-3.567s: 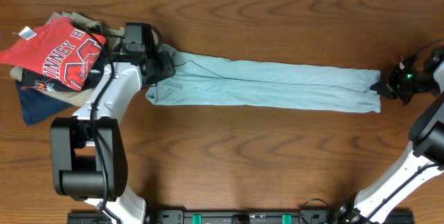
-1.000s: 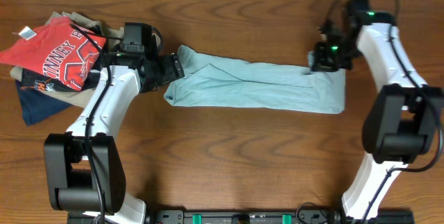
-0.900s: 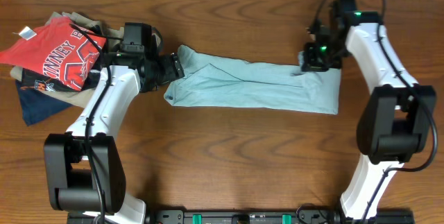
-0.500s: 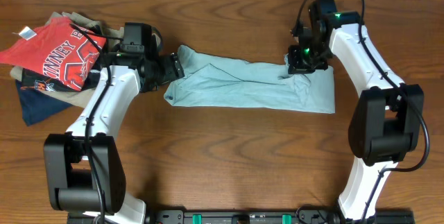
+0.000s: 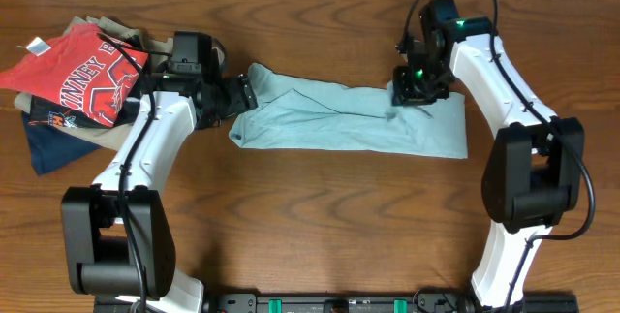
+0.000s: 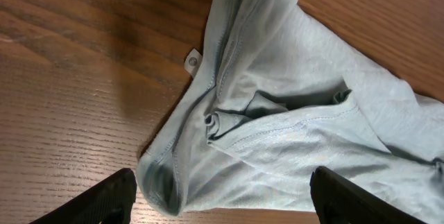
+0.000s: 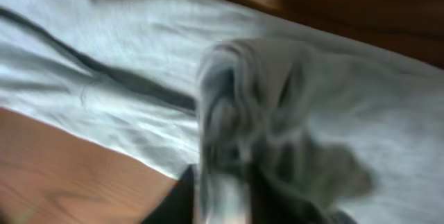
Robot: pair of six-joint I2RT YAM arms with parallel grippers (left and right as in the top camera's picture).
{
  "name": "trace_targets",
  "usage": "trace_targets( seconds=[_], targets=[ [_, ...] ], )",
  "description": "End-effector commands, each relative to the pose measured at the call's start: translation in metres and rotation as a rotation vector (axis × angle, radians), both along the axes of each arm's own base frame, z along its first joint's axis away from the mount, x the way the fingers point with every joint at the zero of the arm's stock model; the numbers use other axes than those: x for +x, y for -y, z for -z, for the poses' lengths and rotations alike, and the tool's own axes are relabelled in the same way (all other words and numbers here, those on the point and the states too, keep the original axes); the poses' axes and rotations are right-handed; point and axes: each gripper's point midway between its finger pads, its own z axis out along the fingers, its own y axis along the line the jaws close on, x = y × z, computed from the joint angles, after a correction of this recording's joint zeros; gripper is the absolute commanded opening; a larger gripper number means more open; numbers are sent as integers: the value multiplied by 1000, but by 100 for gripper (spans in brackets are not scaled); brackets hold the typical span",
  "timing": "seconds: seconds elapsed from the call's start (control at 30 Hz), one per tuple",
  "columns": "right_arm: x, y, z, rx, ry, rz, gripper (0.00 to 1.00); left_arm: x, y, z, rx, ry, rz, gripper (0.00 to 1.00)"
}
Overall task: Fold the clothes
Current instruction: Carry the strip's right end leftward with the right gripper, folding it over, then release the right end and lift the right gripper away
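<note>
The clothes (image 5: 339, 124) are a pale blue-grey T-shirt lying as a long strip across the wooden table. Its right end is doubled back to the left. My left gripper (image 5: 248, 94) stands open at the strip's left end, and in the left wrist view the collar end (image 6: 298, 134) lies between and beyond its two fingers (image 6: 104, 200). My right gripper (image 5: 407, 95) is low over the folded-back right end. The right wrist view is blurred: a bunch of the fabric (image 7: 229, 113) stands between its dark fingers (image 7: 182, 196), which look partly apart.
A pile of other garments lies at the far left: a red shirt with white lettering (image 5: 92, 71) on top, navy (image 5: 48, 148) and khaki (image 5: 116, 27) ones under it. The left arm's elbow passes next to this pile. Both arm bases stand at the front edge.
My right gripper has travelled left with the shirt's right end, folding it over so the strip is shorter. The left arm has shifted slightly and the strip's left end has slid a little to the right.
</note>
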Motion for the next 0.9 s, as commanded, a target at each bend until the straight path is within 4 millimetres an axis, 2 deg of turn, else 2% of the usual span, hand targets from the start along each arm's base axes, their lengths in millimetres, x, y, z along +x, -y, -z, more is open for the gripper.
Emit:
trace_targets(
  seconds=[0.0,0.07,0.13,0.33,0.43,0.57,0.67,0.7,0.73,0.87],
  targets=[
    [-1,-25,-15,88,54,-126,53,3,-3,-1,12,3,-8,82],
    [-1,-24,-14,76,73,-174,46,2,-4,0,12,2,-9,82],
    [2,-14,-11,25,78,-158,40,2,-4,0,12,0,-8,82],
    [13,41,-2,-229,74,25,42,-2,-6,6,28,-16,-14,82],
    [8,55,-1,-287,47,73,35,-4,-9,7,41,-23,-20,82],
    [-1,57,5,-292,9,76,31,-4,-9,7,41,-23,-20,82],
    [-12,52,16,-279,-26,62,36,-4,-9,7,41,-23,-20,82],
    [-17,50,21,-276,-42,54,41,-4,-9,7,41,-23,-20,82],
    [-22,46,25,-271,-56,45,44,-4,-9,7,41,-23,-20,82],
    [-38,23,41,-176,-95,-7,43,-4,-9,7,41,-23,-20,82]
  ],
)
